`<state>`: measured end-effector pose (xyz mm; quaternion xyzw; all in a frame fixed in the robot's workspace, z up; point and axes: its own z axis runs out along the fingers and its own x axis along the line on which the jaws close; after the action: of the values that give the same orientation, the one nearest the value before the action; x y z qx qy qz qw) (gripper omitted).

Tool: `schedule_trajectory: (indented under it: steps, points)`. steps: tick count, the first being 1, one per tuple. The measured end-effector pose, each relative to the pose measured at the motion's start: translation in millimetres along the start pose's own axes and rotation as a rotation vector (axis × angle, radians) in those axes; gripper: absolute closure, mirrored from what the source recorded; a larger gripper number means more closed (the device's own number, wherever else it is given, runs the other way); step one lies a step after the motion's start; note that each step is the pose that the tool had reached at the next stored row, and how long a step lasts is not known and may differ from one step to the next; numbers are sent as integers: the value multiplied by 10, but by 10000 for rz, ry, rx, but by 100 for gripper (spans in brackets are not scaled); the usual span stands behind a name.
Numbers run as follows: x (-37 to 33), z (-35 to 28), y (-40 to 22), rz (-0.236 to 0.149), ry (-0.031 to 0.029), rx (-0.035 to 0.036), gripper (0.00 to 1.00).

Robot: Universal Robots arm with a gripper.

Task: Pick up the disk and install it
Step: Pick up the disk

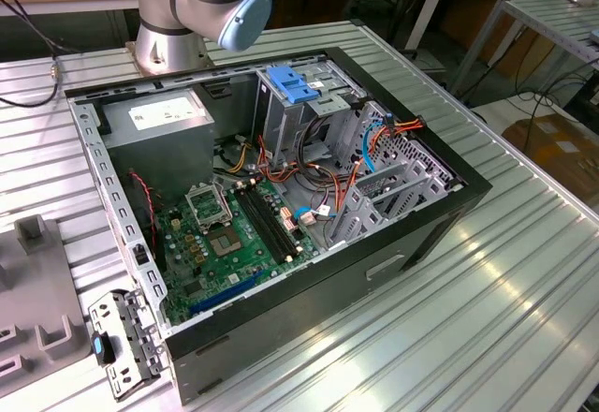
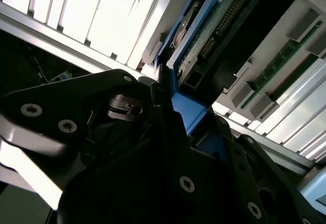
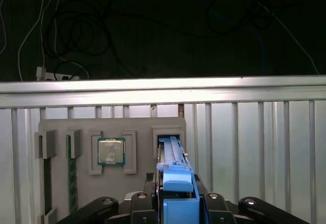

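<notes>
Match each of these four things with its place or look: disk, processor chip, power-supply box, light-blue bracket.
Things:
1. disk
2. processor chip
3. power-supply box
4. light-blue bracket

Places or looks:
A. flat in a recess of the grey tray
B. on top of the drive cage in the computer case
C. on edge, between the fingers of the gripper
D. grey with a white label

Pairs: 1-C, 2-A, 3-D, 4-B

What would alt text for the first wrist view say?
The gripper clamps the blue-framed disk, which stands on edge in a slot of a grey holder on the ribbed metal table. A processor chip sits in a recess beside it.
</notes>
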<state>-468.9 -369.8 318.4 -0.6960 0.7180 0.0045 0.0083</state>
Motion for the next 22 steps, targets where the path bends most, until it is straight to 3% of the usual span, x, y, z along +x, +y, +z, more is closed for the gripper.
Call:
schedule_trajectory:
  steps: [4, 6, 11, 22]
  points:
    - [-2, -92, -1, -1, 8, 3, 63]
    - [-3, -184, -1, -1, 16, 4, 63]
    - [-6, -343, -2, -1, 33, 6, 63]
    - [-7, -357, -2, 0, 33, 7, 63]
